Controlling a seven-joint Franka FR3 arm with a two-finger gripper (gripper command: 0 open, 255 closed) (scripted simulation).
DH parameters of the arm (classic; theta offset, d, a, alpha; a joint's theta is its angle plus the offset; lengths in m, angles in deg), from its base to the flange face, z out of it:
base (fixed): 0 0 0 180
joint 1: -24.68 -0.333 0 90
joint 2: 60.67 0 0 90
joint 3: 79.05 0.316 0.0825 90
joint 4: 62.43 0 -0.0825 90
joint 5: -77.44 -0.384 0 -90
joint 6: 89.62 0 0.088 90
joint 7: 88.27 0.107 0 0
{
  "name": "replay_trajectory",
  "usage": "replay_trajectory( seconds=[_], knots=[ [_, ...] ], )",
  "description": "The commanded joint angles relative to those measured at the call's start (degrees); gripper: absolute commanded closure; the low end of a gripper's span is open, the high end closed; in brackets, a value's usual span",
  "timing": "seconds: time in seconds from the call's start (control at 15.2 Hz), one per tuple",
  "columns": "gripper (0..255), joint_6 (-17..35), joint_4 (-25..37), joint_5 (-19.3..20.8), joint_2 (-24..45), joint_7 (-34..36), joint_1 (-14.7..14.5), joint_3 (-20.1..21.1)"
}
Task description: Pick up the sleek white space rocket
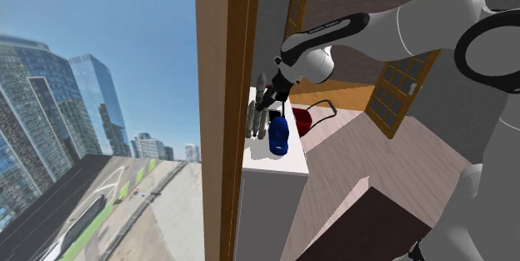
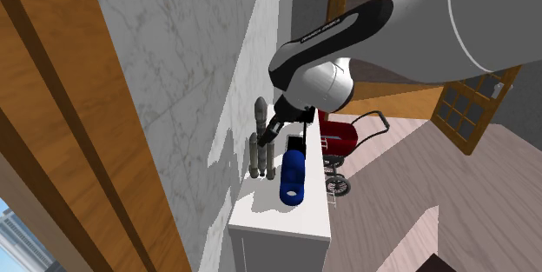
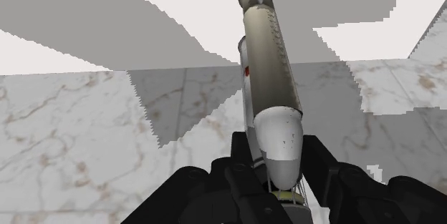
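So the big grey-veined marble wall [image 2: 174, 79] has a brown wooden frame [image 2: 78, 140] next to it. The white Franka arm [image 2: 417, 27] reaches in over a plain white cabinet [image 2: 287, 216] that sits right against the wall. On the floor past the cabinet there's a red pram with black wheels [image 2: 340, 133]. A dark blue cylinder [image 2: 293, 175] lies on the cabinet top. Between it and the wall is the slim grey-white rocket with side boosters [image 2: 258, 144], standing upright on its base. The all-black gripper [image 3: 279, 147] comes down from above, fingers either side of the rocket's middle, by the tip of a side booster.
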Motion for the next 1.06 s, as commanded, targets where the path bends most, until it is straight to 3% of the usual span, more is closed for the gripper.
replay_trajectory(
  seconds=[0.0, 0.99],
  knots=[
    [255, -0.70, 0.32, 0.90, -0.64, 0.93, -0.12, -0.21],
    [255, -7.37, 4.73, 7.46, -4.75, 8.13, -0.61, -1.50]
  ],
)
